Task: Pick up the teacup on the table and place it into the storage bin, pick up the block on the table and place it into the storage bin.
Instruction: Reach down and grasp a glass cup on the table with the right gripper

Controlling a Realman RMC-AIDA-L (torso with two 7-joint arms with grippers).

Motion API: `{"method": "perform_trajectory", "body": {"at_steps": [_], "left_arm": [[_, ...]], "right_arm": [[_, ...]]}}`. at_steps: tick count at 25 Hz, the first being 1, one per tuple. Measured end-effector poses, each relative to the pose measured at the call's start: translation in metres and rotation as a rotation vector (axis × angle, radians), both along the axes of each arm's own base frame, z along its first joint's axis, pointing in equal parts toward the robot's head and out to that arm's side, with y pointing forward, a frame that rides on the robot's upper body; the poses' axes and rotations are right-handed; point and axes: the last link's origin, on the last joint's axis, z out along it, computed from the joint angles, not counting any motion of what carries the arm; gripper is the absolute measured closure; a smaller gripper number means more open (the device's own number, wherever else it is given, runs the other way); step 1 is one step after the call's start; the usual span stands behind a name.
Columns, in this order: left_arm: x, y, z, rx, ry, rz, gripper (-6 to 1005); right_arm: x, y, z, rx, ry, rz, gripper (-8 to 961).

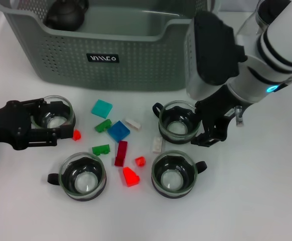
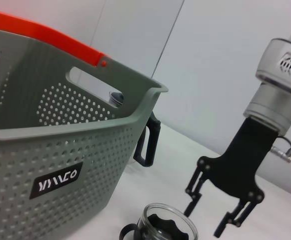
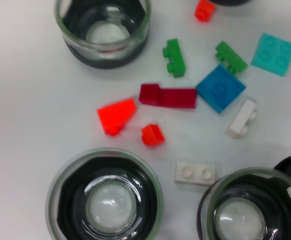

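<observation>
Head view: left pincer (image 1: 57, 122) above teacup (image 1: 54, 118).

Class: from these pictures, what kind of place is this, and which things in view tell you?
Probably a robotics test bench, not a home: a plain white table, a staged scatter of glass teacups and toy blocks before a storage bin, and two robot arms.

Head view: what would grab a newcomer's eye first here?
The big storage bin fills the back. In front, bright blocks lie scattered among four glass teacups. The left gripper is open above the left teacup, and the right gripper is open beside the right-hand teacup.
</observation>
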Motion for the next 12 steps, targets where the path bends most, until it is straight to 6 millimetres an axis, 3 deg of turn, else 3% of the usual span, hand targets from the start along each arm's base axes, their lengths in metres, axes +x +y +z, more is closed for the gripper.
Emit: {"method": "perform_trajectory", "body": {"at_steps": [12], "left_arm": [[-0.003,-0.004,0.001,0.007,-0.005,0.016,153]], "right_arm": [[0.003,-0.002,-0.012,0.007,-0.028,0.038,419]]}}
